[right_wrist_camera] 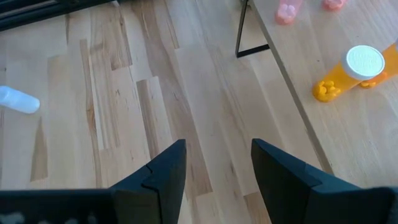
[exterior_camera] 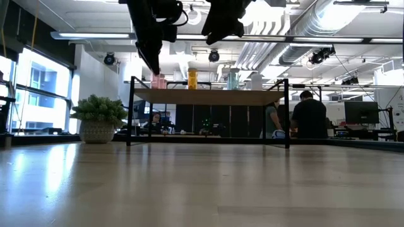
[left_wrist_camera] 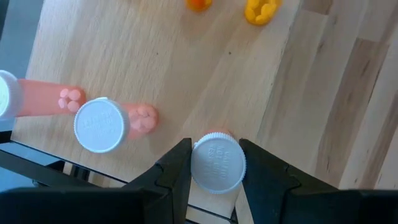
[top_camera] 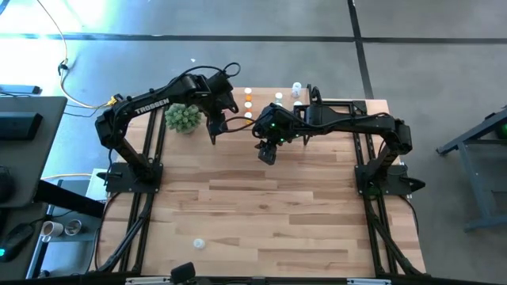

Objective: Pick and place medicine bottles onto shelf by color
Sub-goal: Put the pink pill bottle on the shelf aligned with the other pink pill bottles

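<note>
The left gripper (left_wrist_camera: 214, 163) clamps a pink bottle (left_wrist_camera: 217, 163) by its white cap, just above the shelf (left_wrist_camera: 186, 74) near its edge. It should go down upright beside the two pink bottles (left_wrist_camera: 102, 123), clear of the edge, before release. The right gripper (right_wrist_camera: 217, 165) hangs empty, jaws apart, over the counter (right_wrist_camera: 124, 93). The high and right wrist views show a clear bottle (right_wrist_camera: 18, 99) standing on the counter.

Black jointed arms (top_camera: 150, 111), white lettering, seemingly green-lit wrist
</note>
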